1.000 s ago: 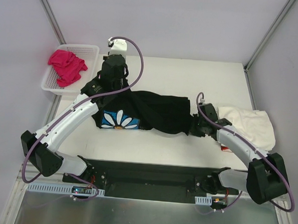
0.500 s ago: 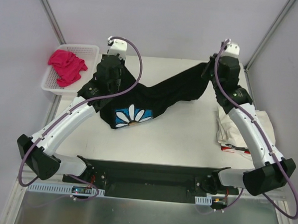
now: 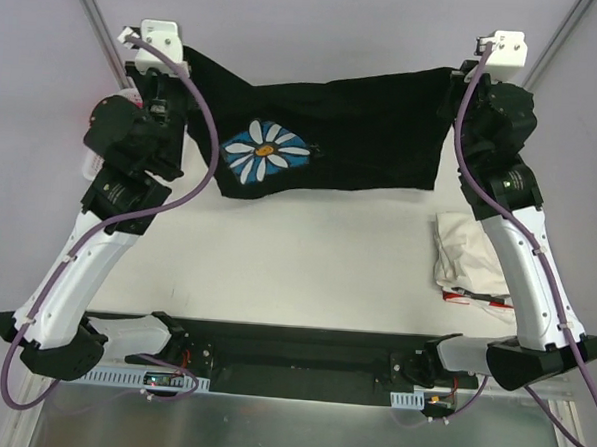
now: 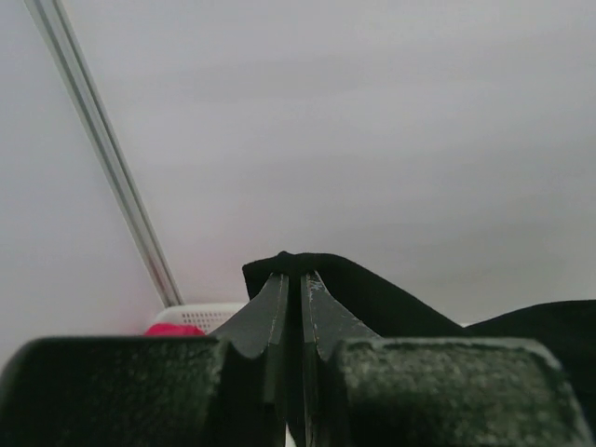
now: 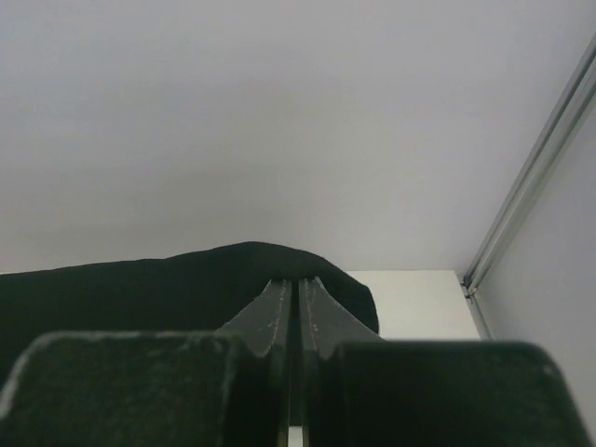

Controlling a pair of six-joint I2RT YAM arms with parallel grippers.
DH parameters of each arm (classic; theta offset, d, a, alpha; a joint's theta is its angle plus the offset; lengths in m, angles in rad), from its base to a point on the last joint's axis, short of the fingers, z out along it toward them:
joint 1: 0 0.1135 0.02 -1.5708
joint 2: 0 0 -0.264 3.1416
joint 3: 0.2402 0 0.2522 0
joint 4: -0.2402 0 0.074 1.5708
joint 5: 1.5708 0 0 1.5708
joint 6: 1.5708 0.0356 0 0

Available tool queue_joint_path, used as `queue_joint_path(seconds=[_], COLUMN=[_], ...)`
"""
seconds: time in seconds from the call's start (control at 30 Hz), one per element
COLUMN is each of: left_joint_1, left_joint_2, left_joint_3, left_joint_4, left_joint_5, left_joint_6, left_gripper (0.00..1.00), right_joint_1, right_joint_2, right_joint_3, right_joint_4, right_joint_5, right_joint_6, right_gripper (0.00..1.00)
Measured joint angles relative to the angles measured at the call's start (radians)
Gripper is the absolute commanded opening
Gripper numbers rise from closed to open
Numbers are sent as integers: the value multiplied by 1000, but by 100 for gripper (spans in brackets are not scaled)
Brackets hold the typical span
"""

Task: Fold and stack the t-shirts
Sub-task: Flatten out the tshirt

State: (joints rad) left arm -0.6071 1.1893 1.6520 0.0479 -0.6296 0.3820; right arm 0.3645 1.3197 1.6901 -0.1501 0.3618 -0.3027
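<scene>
Top external: black t-shirt [image 3: 373, 137] stretched wide, white daisy [image 3: 267, 152] on blue showing.

Black tee [image 3: 364, 127] hangs spread between left gripper [image 3: 180, 61] at 10 o'clock, right gripper [image 3: 455, 89] at 2; cream tee [image 3: 467, 257] at 4.

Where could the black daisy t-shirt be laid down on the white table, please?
The broad middle of the white table is bare, between the hanging black daisy t-shirt and the black base rail. The right side is crowded by the folded cream-white t-shirt.
</scene>
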Motion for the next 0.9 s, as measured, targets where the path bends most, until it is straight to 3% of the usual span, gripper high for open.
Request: queue_joint_path(seconds=[0.23, 0.43, 0.63, 0.9], left_joint_1=[0, -1, -1, -2], left_joint_2=[-96, -183, -293, -322], left_joint_3=[21, 21, -47, -39], left_joint_4=[0, -2, 98, 288], left_joint_5=[106, 279, 481, 684], left_joint_6=[24, 34, 119, 254], left_gripper=[0, 0, 0, 0], right_joint_1=[20, 70, 120, 132], right_joint_2=[-95, -203, -290, -253], right_joint_3=[-52, -96, -167, -132], right_joint_4=[36, 138, 389, 731], right_joint_5=[-16, -41, -88, -201], right_joint_6=[-116, -197, -313, -443], right_gripper=[1, 1, 1, 1])
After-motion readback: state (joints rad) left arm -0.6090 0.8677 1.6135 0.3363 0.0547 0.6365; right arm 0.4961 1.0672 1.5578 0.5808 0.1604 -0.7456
